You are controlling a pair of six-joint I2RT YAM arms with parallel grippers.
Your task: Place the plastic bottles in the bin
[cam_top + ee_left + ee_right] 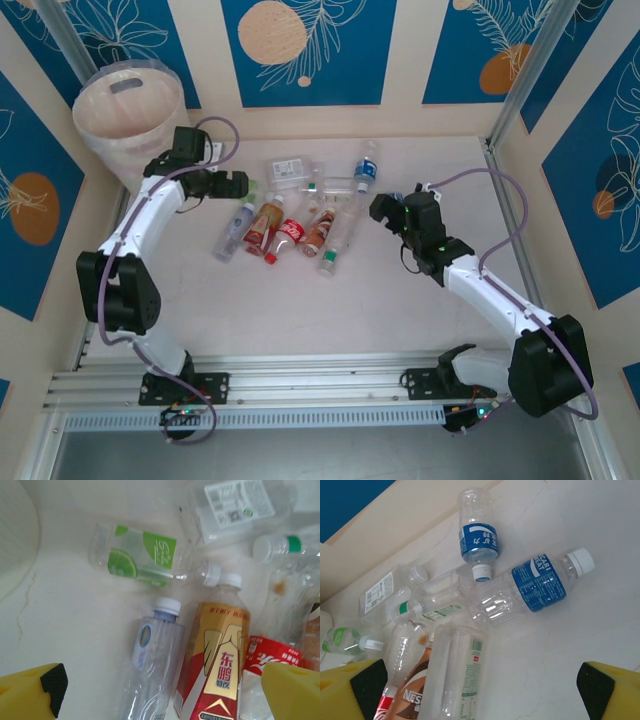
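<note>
— From above, where are the plastic bottles (300, 215)?
— Lying clustered in the middle of the table (330, 310), between the two arms. The bin (128, 110) stands in the far left corner.
— Left wrist?
— The left gripper (165, 687) is spread wide over a gold-labelled bottle (220, 655).
— Right wrist?
— The right gripper (480, 685) is spread too, gripping nothing. A blue-labelled bottle (540, 582) lies beyond.

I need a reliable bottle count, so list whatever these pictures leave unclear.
- Red cola bottle, left wrist view: cut by the bottom edge and the yellow finger.
- Nestle bottle, right wrist view: cut by the bottom edge, partly covered by a clear bottle.
- Bin, top view: contents too pale to tell.
</note>
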